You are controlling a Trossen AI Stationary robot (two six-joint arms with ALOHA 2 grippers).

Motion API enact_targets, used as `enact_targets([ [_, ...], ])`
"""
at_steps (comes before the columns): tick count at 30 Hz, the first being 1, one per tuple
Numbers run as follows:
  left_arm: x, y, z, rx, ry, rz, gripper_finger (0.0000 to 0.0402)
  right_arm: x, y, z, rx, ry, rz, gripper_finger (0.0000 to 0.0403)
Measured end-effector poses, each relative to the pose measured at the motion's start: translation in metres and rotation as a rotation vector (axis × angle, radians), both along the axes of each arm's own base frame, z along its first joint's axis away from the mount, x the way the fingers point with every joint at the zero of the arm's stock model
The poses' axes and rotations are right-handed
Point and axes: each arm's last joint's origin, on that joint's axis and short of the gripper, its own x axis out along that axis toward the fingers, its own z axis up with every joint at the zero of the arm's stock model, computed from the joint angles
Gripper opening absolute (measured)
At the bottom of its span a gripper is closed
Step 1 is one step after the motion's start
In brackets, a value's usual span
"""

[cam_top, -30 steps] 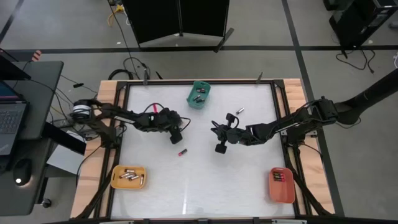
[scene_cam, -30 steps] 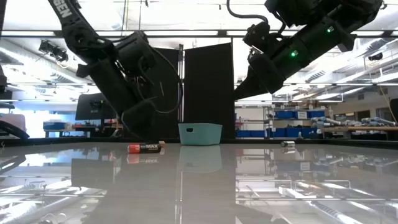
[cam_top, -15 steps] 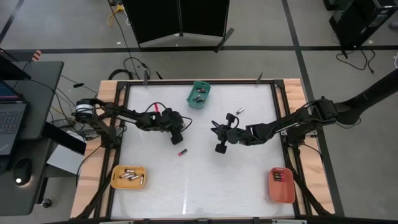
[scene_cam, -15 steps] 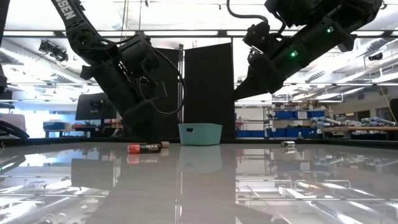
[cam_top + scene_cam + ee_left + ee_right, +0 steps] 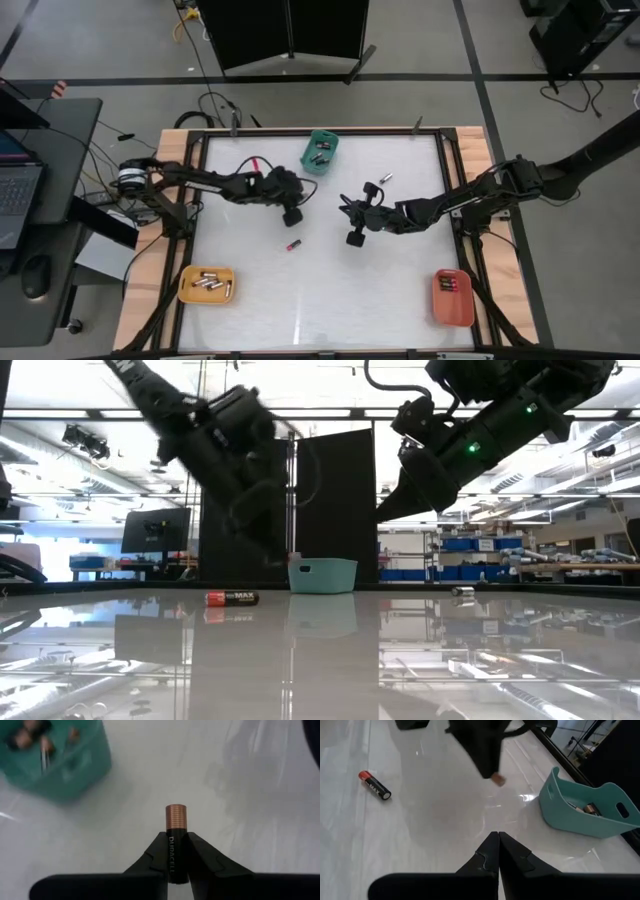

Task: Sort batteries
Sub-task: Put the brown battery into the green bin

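Observation:
My left gripper is shut on a black battery with a copper end. It hangs above the table, a little short of the teal tray, which holds some batteries. A red-ended battery lies on its side on the table, nearer than the left gripper. A silvery battery lies toward the far right. My right gripper is shut on nothing and hovers near the table's middle. My left gripper pinches the battery's black body between its two fingers. The fingers slant down from the table's left and lie along the battery, whose copper end sticks out past the fingertips. The battery is lifted clear of the table.
A yellow tray with several batteries stands at the near left corner. An orange tray with batteries stands at the near right. The white table top between the trays is bare but for the red-ended and silvery batteries. The room beyond the table shows in the low view.
My left gripper has risen from the table and gone a little toward the far edge and the teal tray. The copper-ended battery that lay beside the red-ended one has been lifted clear with it. The red-ended battery has stayed put.

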Motion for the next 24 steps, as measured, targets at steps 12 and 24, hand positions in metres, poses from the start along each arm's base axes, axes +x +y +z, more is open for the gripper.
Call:
enact_targets([
  [12, 0.035, 0.057, 0.082, 0.125, -0.123, 0.06, 0.0046, -0.001, 0.0, -0.001, -0.003, 0.013, 0.001, 0.0012],
  [24, 0.067, 0.148, 0.055, 0.04, -0.02, 0.139, 0.0046, -0.001, 0.0, -0.002, -0.004, 0.02, 0.0, 0.0012],
])
